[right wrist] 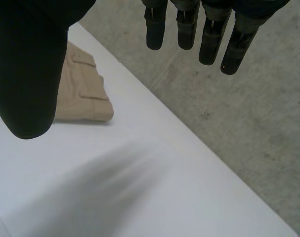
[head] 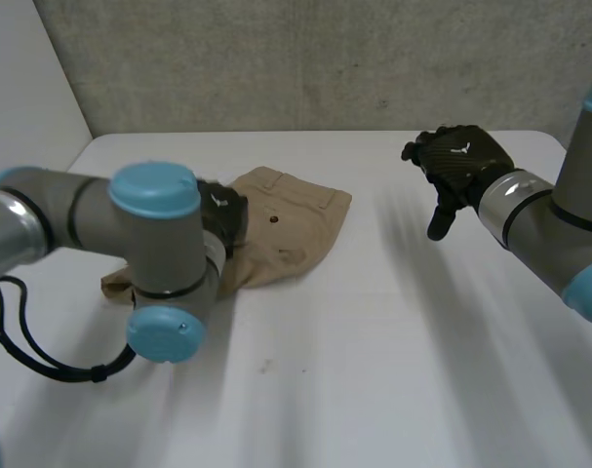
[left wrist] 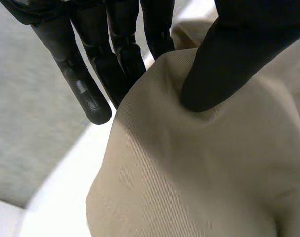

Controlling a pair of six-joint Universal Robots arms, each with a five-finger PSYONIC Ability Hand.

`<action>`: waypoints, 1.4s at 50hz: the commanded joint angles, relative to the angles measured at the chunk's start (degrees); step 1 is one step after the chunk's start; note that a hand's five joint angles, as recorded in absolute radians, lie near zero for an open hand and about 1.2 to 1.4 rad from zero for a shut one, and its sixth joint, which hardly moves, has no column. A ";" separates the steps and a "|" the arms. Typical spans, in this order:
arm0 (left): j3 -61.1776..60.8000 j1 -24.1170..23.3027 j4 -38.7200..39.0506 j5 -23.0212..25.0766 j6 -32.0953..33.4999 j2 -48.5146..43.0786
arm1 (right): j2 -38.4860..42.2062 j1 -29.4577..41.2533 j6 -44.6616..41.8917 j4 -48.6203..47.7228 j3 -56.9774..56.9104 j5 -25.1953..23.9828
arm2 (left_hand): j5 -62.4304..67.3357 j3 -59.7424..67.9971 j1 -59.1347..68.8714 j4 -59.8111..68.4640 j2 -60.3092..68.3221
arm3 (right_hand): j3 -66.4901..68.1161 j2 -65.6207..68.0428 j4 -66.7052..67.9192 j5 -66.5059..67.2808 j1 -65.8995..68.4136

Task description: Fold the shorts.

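The tan shorts lie folded over on the white table, left of centre. My left hand sits at their left part, half hidden behind its own arm. In the left wrist view the thumb presses a raised fold of the tan shorts against the fingers, so the cloth is pinched. My right hand hovers above the table's back right, well away from the shorts, with its fingers straight and apart from the thumb. The shorts' waistband edge shows beyond that thumb.
A grey concrete wall runs behind the table's back edge. The left arm's elbow hangs over the table's front left and covers part of the shorts. Bare table stretches across the front and right.
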 commanded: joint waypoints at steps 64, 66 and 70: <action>-13.20 -0.87 3.97 -2.96 -10.97 48.60 | -17.81 2.94 16.80 3.12 -14.45 -9.15 | 14.32 12.22 14.62 11.33 11.73 | 67.57 67.05 66.26 65.94 68.18; -13.64 -1.31 3.09 -2.87 -11.58 49.92 | -19.30 2.94 14.09 5.40 -14.45 -9.06 | 14.32 12.22 14.62 11.33 11.73 | 67.57 67.05 66.26 65.94 68.18; -14.26 -2.10 0.37 -2.96 -12.11 51.50 | -20.10 2.94 9.86 7.70 -14.36 -8.44 | 14.32 12.22 14.62 11.33 11.73 | 67.57 67.05 66.26 65.94 68.18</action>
